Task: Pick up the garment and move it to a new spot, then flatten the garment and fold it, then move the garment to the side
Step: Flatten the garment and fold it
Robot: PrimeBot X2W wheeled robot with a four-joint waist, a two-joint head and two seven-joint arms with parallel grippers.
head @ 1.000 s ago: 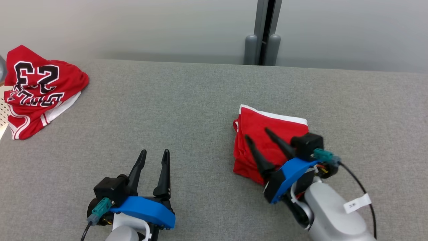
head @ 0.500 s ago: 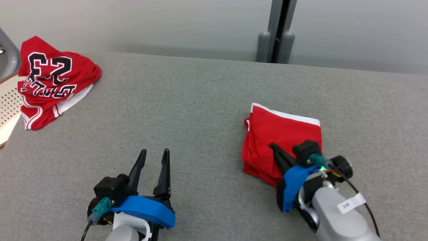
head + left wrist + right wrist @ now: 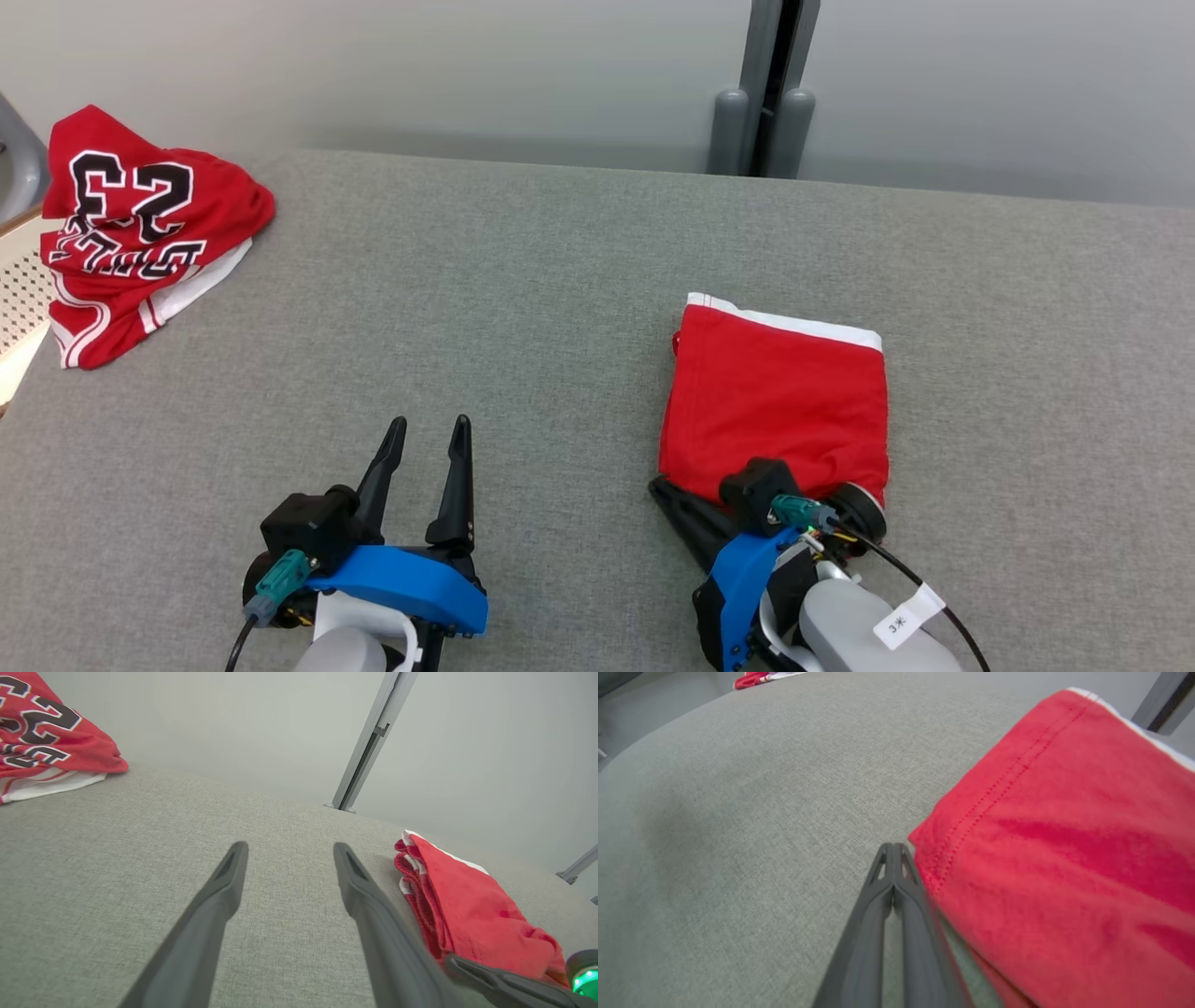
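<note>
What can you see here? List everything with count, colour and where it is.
garment: one, red with white trim, folded, right of the table's centre
jersey: one, red with black numerals, crumpled, table's far left corner
table: one, grey fabric top, across the head view
post: one, grey, behind the table's far edge
wall: one, pale grey, behind the table
left gripper: one, dark fingers, open, near left over bare table
right gripper: one, dark fingers, shut with no cloth between them, at the garment's near left corner
</note>
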